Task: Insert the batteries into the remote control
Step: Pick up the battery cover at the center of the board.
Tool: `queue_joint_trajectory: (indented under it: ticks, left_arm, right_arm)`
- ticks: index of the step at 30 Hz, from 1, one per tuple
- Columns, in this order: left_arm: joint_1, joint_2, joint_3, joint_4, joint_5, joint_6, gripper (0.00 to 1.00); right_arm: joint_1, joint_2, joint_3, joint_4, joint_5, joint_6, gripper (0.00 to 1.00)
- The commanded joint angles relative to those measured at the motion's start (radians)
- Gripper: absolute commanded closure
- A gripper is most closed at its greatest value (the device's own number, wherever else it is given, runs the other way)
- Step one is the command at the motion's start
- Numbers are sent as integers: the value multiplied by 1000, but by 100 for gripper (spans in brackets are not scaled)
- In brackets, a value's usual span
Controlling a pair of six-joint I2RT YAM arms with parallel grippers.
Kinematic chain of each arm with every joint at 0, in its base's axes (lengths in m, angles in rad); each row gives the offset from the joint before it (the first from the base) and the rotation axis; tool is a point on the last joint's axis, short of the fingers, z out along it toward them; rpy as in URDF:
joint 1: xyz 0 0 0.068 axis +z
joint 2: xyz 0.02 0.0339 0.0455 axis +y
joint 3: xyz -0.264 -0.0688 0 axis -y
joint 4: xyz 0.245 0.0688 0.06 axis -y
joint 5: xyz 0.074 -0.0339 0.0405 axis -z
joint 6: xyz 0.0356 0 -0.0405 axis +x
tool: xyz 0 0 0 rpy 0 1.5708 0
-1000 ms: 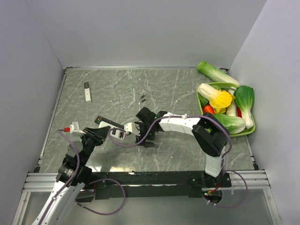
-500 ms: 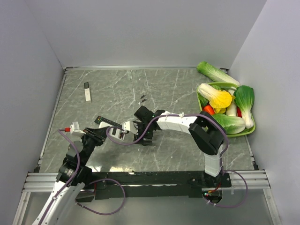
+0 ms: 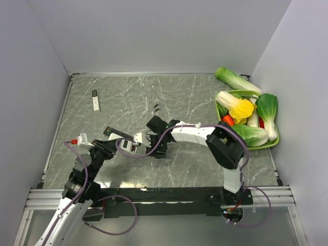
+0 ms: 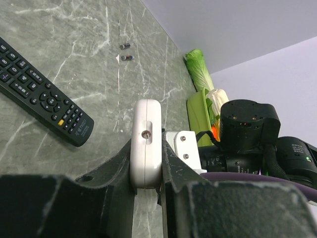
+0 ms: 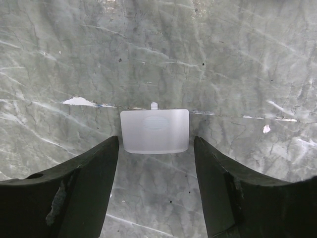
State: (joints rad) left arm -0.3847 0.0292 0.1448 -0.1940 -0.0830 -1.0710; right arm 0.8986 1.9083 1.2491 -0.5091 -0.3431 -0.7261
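- Table [image 3: 179,97]: grey-green marble pattern with white veins.
- Held remote [image 4: 146,144]: white, with one small metallic dot on its edge.
- Left gripper [image 4: 147,166] and right gripper [image 5: 155,145]: black.
- Cover plate [image 5: 155,131]: pale grey-white, with a faint embossed oval.
- Long remote [image 4: 44,96]: black, with pale button markings and one orange-yellow button.
- Slim remote [image 3: 95,100]: white, with a dark patch at its far end.
- Batteries [image 4: 127,57]: greyish with darker ends; too small to tell more.
- Tray [image 3: 245,93]: light green.
- Vegetables [image 3: 266,110]: green and white leaves, one yellow head, and orange and red bits.
- Cable [image 4: 247,175]: purple.
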Motion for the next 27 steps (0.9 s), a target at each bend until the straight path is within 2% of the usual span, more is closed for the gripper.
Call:
queue_joint_trajectory:
  ticks: [1,6,16,27]
  left_arm:
    - [1,8,-5,87,31,-24,99]
    - [1,23,-10,108,40,-27,99]
    - [1,60,-63,186,74,-64,99]
    - [1,150,-112,316,100,-76,99]
  right_arm:
    - [-6,40,33,-23,-5,-12,32]
    - [-7,55,47,-37,-7,-12,32]
    - [-13,3,-3,-13,-8,25,56]
    - [-33,-100,-88,30,24,132,65]
